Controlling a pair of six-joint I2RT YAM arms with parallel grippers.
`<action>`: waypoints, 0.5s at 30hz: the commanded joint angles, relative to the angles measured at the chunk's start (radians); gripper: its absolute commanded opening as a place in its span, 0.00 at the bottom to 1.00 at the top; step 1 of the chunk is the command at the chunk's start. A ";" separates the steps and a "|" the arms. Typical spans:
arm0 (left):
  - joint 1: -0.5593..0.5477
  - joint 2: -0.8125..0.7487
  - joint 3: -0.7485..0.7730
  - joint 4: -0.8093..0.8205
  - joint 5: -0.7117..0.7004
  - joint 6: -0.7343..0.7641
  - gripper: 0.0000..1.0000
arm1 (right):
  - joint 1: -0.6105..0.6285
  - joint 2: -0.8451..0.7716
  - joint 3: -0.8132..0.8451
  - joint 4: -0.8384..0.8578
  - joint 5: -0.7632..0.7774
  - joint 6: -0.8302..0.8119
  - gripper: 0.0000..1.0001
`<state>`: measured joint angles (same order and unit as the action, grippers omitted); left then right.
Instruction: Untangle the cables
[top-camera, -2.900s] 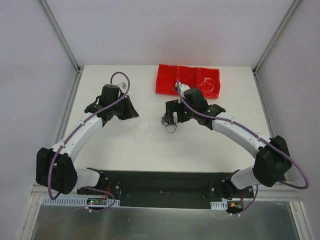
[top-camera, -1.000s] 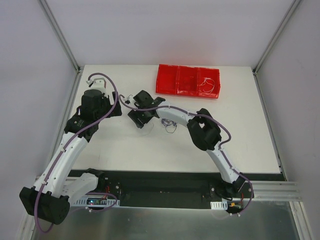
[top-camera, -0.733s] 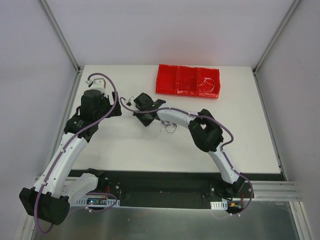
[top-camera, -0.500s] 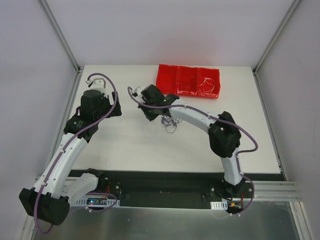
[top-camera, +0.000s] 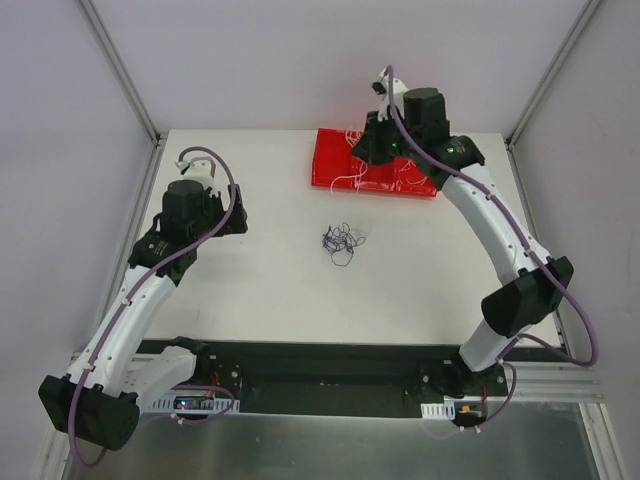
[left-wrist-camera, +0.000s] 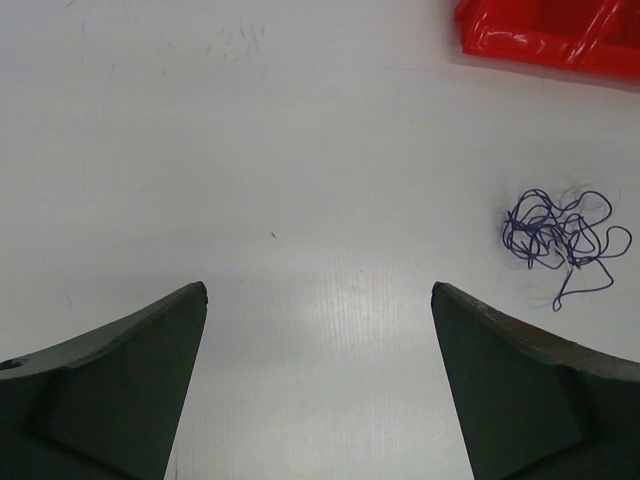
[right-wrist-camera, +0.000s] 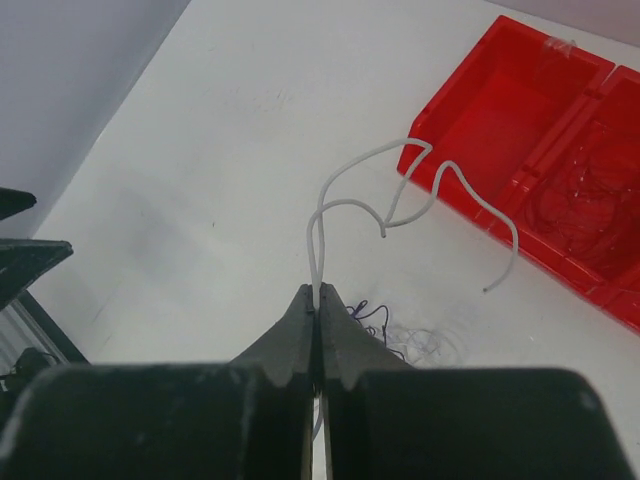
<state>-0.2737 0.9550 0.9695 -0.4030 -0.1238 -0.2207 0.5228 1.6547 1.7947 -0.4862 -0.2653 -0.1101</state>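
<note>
Surface: white table (top-camera: 250, 300) enclosed by pale grey walls (top-camera: 300, 60), with both arm bases at its near edge.
Red tray: the red tray (top-camera: 335, 165) sits at the far edge, right of centre, and is split into compartments. Thin strands lie in one of them, too fine to tell their colour.
Right gripper: the right gripper (right-wrist-camera: 318, 296) is up in the air at the far side. From above it appears over the tray's far edge. Its jaws are pinched together on the white cable.
White cable: the white cable (right-wrist-camera: 313, 255) runs out from between the pinched fingertips and loops in open curls in front of the tray's left compartment. It is clear of the clump. Whether its loose end touches anything cannot be told.
Purple clump: the purple clump (top-camera: 342, 240) is a small knot of very thin dark purple-blue wire with one loop trailing nearward. It lies on the bare table near the middle, well apart from the tray. Faint pale loops show just beside it in the right wrist view, too dim to identify.
Left gripper: the left gripper (left-wrist-camera: 318, 290) hangs over the left half of the table with its fingers spread wide and nothing between them. The clump lies off to its right.
</note>
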 joint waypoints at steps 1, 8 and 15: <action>-0.005 -0.002 -0.009 0.038 0.070 -0.002 0.95 | -0.128 0.049 0.100 -0.058 -0.192 0.079 0.01; -0.019 0.004 -0.011 0.041 0.078 0.004 0.99 | -0.305 0.194 0.229 -0.203 -0.264 0.053 0.01; -0.027 0.027 -0.009 0.043 0.084 0.006 0.99 | -0.460 0.312 0.262 -0.190 -0.412 0.049 0.01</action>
<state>-0.2916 0.9661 0.9657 -0.3931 -0.0601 -0.2207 0.1341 1.9087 1.9888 -0.6540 -0.5426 -0.0635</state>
